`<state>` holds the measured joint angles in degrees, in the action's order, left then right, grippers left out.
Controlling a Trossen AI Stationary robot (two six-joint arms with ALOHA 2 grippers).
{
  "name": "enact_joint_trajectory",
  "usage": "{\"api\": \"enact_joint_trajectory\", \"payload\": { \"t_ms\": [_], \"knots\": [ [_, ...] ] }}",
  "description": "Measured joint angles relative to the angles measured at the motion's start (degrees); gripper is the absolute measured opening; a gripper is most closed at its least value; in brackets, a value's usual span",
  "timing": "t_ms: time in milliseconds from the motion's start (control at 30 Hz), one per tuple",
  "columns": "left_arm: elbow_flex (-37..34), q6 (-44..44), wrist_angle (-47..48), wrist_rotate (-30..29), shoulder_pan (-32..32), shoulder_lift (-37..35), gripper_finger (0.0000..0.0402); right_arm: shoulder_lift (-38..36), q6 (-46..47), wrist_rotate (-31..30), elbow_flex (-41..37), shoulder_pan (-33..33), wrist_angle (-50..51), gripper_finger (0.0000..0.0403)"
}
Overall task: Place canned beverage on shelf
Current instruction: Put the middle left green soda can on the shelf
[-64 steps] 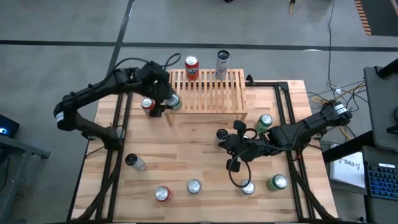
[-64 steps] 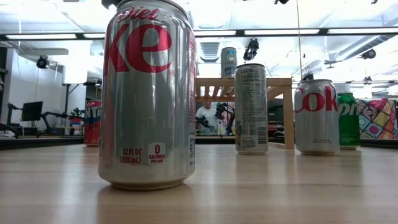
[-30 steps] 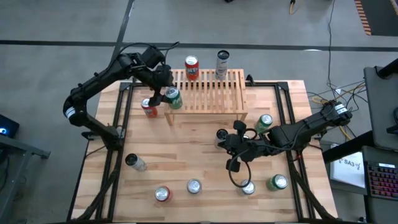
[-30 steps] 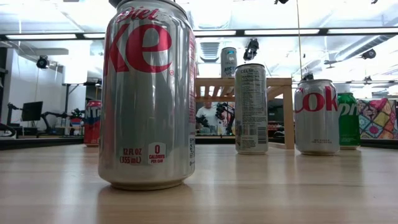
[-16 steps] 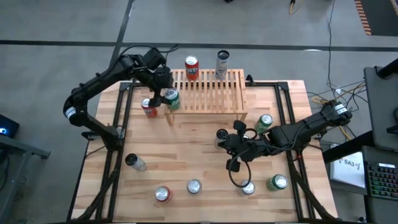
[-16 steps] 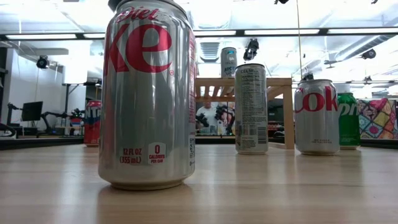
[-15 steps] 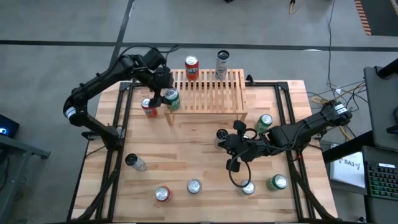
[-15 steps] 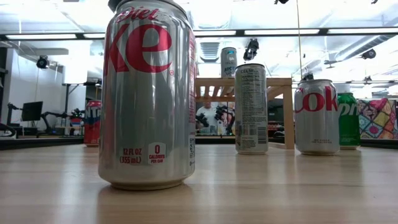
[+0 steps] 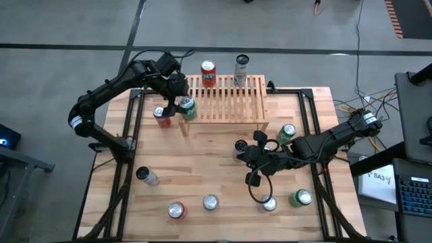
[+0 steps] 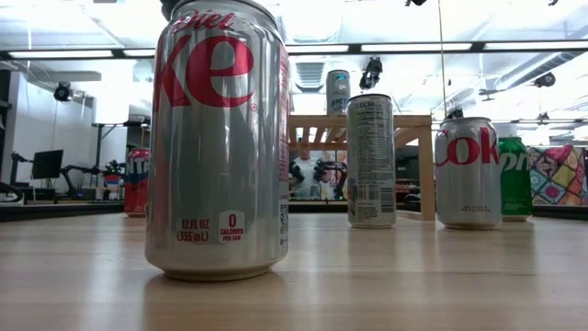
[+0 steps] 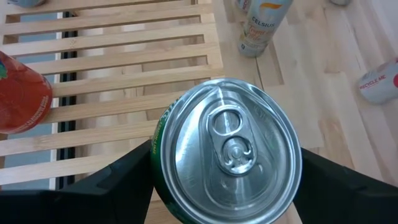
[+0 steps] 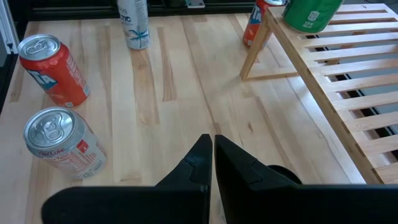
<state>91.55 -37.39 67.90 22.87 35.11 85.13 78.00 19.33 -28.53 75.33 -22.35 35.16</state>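
Note:
A green can hangs upright over the near left corner of the light-wood slatted shelf, and my left gripper is around it. In the left wrist view the can's silver top fills the space between the two fingers, with slats underneath. At the shelf's far edge stand a red can and a tall silver can. My right gripper waits shut over the table's right half, beside a slim can. My left gripper is around the green can's side wall just below the top rim, one finger on each side. The fingers slant down from the table's far left. The can is upright and clear of the table. Whether its base touches the slats I cannot tell.
A red can stands on the table just left of the shelf's near left leg. Several more cans stand along the table's near part and right side, and a dark-topped one at the left. The middle of the shelf's slats is bare.
About two seconds ago my left gripper was about as high as now, with the green can beside the shelf's corner. It then shifted a little with the can, which stayed upright. Over the last second it has held almost still there.

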Motion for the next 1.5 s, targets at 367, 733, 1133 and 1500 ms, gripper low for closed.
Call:
{"api": "enact_joint_trajectory", "payload": {
  "t_ms": [367, 733, 1133, 1500],
  "knots": [
    [-0.1, 0.4, -1.1, -1.4, 0.0, 0.1, 0.0333, 0.0, 0.0, 0.0, 0.0, 0.0, 0.0, 0.0009],
    [4.4, 0.4, 0.5, -1.5, 0.0, 0.1, 0.0326, 0.0, 0.0, 0.0, 0.0, 0.0, -0.1, 0.0009],
    [15.3, 10.5, 3.7, -3.0, -1.2, -0.1, 0.0326, 0.0, -0.6, 0.0, 0.0, 0.0, -1.4, 0.0009],
    [16.0, 17.8, 6.6, -7.1, -13.5, -2.4, 0.0218, -0.1, -3.1, -0.1, 0.0, 0.0, -3.9, 0.0009]
  ]
}}
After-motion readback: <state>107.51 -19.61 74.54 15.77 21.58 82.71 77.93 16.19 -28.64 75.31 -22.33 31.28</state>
